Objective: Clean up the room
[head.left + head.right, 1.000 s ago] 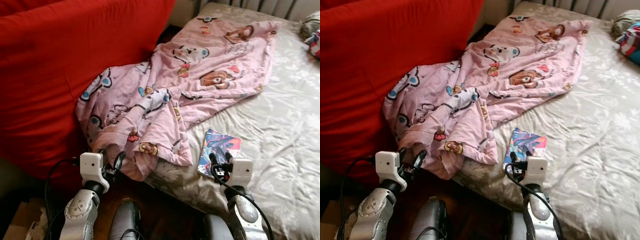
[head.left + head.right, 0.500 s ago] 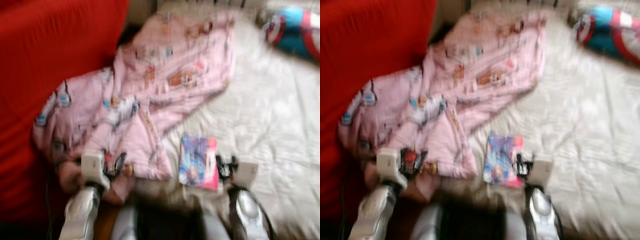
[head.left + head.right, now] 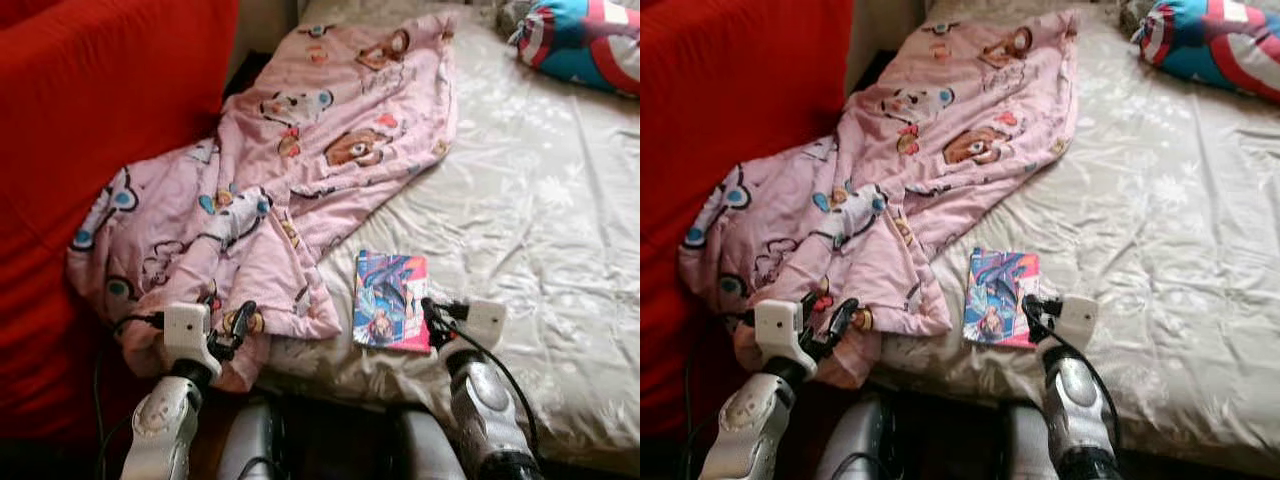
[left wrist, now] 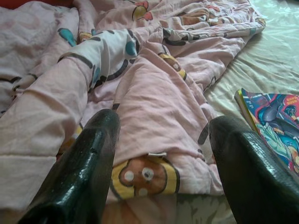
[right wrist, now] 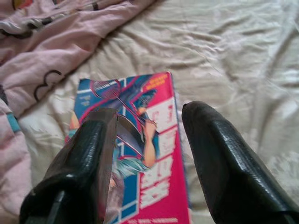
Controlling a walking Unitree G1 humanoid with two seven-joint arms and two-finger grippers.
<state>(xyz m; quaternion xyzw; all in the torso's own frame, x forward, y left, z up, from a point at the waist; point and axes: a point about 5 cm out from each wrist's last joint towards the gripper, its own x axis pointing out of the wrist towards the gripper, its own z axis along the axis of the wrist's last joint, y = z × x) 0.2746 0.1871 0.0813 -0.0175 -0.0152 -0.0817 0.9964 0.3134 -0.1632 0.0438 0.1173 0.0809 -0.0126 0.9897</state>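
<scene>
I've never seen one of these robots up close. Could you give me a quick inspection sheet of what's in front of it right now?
Surface: bed with a wrinkled pale floral sheet.
Job's things: pink cartoon blanket, crumpled, hanging over the bed's edge; comic book flat near the edge.
Clutter: blue, red and white cushion at the far corner.
Grippers: left gripper open before the blanket; right gripper open over the comic book.
Cables: black cable along the right arm.
Surroundings: red sofa beside the bed.

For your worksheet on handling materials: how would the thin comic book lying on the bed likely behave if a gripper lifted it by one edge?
The comic book looks thin and soft-covered, so it would probably droop. Its glossy cover may slip between the fingers.
</scene>
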